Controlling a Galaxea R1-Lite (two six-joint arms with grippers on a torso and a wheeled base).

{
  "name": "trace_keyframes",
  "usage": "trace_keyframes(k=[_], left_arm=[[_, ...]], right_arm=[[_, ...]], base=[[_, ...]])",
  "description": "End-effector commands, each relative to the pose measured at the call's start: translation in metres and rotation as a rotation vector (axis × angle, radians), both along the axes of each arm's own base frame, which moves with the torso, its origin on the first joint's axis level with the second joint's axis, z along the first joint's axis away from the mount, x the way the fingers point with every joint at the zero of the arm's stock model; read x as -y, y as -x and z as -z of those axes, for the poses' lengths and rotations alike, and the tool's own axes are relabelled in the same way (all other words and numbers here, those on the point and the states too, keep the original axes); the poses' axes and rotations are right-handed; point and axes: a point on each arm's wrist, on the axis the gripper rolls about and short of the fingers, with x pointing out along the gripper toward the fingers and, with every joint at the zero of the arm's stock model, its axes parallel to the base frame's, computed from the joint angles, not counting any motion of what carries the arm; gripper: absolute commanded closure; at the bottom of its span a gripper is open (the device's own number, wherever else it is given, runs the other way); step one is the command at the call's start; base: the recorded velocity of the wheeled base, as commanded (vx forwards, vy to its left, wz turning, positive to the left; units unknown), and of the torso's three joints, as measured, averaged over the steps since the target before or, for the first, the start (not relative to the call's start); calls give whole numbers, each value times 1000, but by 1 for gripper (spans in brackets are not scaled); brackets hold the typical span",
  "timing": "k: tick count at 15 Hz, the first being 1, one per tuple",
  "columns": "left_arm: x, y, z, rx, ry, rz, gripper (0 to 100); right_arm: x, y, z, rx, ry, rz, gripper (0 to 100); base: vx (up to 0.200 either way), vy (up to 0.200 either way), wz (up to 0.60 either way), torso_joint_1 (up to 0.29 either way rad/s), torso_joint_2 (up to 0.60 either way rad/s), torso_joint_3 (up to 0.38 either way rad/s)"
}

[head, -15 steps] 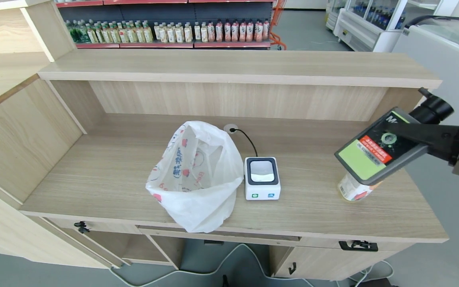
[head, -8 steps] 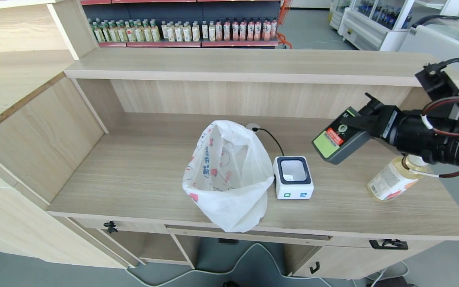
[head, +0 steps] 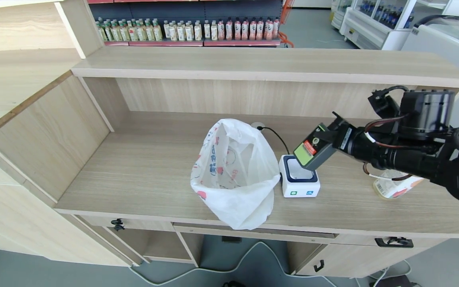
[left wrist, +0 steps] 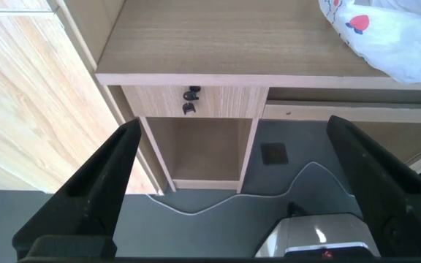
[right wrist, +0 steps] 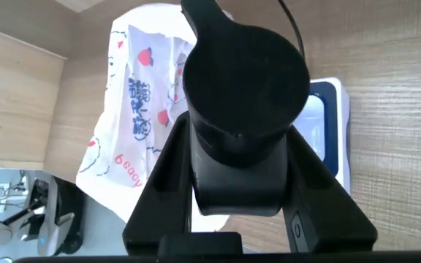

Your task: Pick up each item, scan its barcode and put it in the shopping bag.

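Hovering over the wooden counter (head: 153,167), the right gripper (head: 330,136) is clamped on a dark pump bottle with a green and red label. It holds the bottle tilted, low end down, directly above the barcode scanner (head: 299,189). From where I stand the label faces up and outward. I can't make out a barcode on it, so my guess is that the code sits on the underside and the tilt is meant to show that face to the scanner's glass. In the right wrist view the two fingers (right wrist: 159,191) pinch the bottle's body from either side, with its rounded dark end out in front and the scanner's blue-rimmed window just past it. The white plastic shopping bag (head: 233,175) stands right beside the scanner, seemingly touching it, and its mouth gapes upward. That looks deliberate, since a scanned item would need only a short carry sideways to drop in. I'd say the scan step is in hand, with the bagging yet to come for this bottle. A drink bottle (head: 395,188) stands on the counter toward the right end, partly behind the arm and well apart from the bag, presumably waiting its turn. The scanner's black cable (head: 271,135) runs back to a hole in the counter behind the bag, clear of the path. The left gripper (left wrist: 232,124) hangs above counter height in front of the counter, fingers spread wide with nothing between them, out of the way.
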Motion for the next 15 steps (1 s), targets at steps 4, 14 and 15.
trace_keyframes(k=[4,14,15], left_arm=[[0,0,0,-2,2,0,0],[0,0,0,-1,0,0,0],[0,0,0,-1,0,0,0]], right_arm=[[-7,-20,28,-53,19,-4,100],[-15,-37,42,-12,5,-19,100],[-15,-39,44,-18,7,-19,100]], base=[[0,0,0,0,0,0],[0,0,0,0,0,0],[0,0,0,0,0,0]])
